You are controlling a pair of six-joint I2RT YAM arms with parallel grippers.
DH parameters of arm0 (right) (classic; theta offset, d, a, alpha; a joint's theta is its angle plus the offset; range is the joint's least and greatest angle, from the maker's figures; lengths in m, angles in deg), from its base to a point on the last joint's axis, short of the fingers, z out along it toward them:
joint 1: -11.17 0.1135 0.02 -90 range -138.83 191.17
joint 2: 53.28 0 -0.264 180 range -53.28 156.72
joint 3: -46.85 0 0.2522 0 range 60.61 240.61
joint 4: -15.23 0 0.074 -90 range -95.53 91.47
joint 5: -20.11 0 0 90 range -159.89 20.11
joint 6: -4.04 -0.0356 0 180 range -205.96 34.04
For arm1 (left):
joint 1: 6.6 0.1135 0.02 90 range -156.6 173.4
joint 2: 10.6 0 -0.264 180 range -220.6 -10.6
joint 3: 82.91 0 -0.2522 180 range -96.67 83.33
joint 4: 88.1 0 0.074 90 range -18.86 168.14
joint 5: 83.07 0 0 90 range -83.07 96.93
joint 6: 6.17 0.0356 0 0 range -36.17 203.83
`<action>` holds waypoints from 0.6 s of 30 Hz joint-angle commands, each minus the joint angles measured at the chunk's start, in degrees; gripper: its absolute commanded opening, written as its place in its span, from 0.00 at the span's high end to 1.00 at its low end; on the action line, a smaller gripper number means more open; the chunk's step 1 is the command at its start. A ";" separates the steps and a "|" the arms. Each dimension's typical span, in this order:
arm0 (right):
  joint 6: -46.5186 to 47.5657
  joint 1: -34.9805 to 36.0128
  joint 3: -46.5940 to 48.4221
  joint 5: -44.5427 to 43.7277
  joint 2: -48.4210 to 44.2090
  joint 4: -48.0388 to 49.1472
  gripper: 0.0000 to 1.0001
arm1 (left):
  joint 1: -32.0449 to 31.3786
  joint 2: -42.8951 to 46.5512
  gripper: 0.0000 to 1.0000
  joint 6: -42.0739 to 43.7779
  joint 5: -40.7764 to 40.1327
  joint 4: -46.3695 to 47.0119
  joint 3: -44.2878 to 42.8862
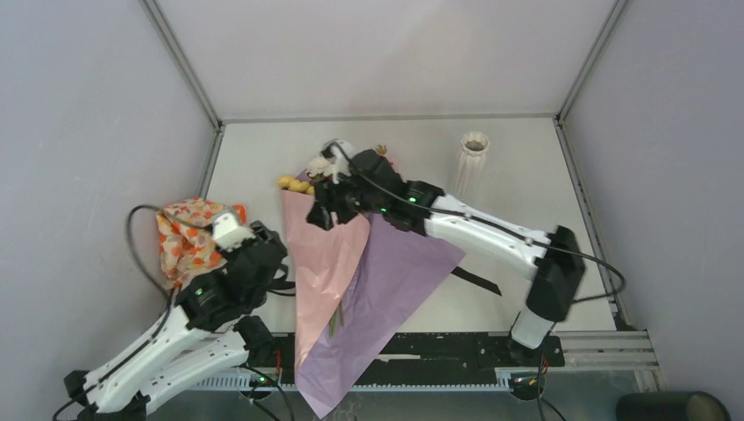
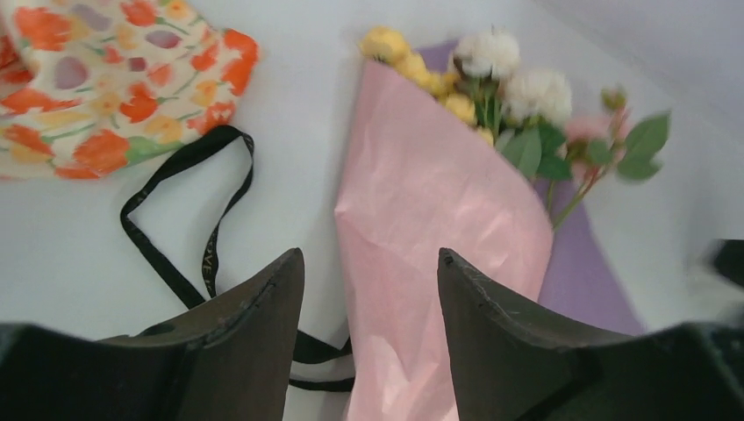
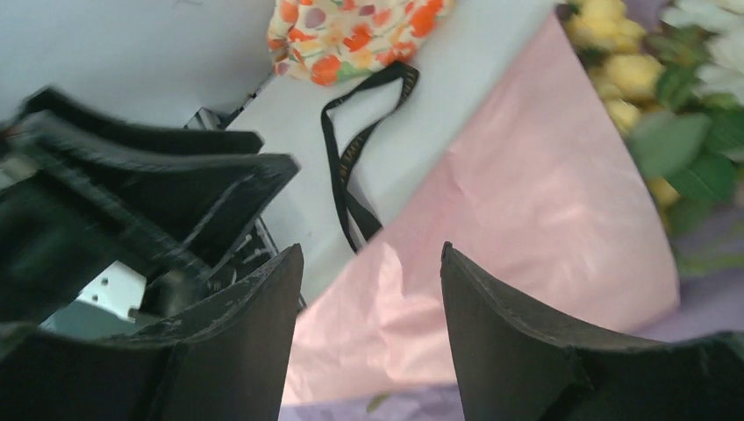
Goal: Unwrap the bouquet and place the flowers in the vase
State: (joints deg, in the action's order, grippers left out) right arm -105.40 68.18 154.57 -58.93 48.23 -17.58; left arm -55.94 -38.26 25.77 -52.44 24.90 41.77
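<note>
Your left gripper (image 2: 368, 259): fingers spread, nothing between them. Bouquet (image 1: 329, 263) lies flat on table. Its pink sheet (image 2: 430, 202) runs straight ahead of gap. Flowers (image 2: 500, 96) poke out at far end, ahead and right of fingertips. Black ribbon (image 2: 175, 210) loops loose on table just ahead of left-hand finger, orange cloth (image 2: 114, 79) beyond that. Your right gripper (image 3: 368, 254): fingers apart too, pinching nothing, pink sheet under gap, flowers off to right of fingers. Vase (image 1: 474, 158) upright, well apart from both sets of fingers.
</note>
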 commanded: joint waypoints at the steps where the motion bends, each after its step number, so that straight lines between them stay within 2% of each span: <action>1: -4.14 -4.62 -14.32 -3.82 -16.21 8.76 0.32 | 0.30 -14.12 0.37 13.89 11.97 9.50 -4.38; 4: -5.94 -9.28 -23.64 -4.76 -25.63 9.13 0.31 | -0.10 -23.83 0.37 16.12 19.10 10.52 -7.08; 7: -4.54 -12.23 -28.45 -8.90 -34.25 5.06 0.29 | -2.92 -30.92 0.36 16.91 22.74 11.08 -9.33; 11: -2.47 -15.22 -30.55 -14.92 -42.67 -1.50 0.24 | -7.09 -38.24 0.31 17.31 26.11 10.89 -13.52; 18: -3.52 -20.78 -35.03 -13.35 -53.17 -4.85 0.20 | -12.07 -51.21 0.25 17.72 29.48 10.66 -18.74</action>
State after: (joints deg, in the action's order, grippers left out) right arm -108.72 49.65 121.41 -72.00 -1.58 -20.25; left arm -66.28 -83.55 41.81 -25.71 35.00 27.23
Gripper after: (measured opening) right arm 0.797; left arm 0.750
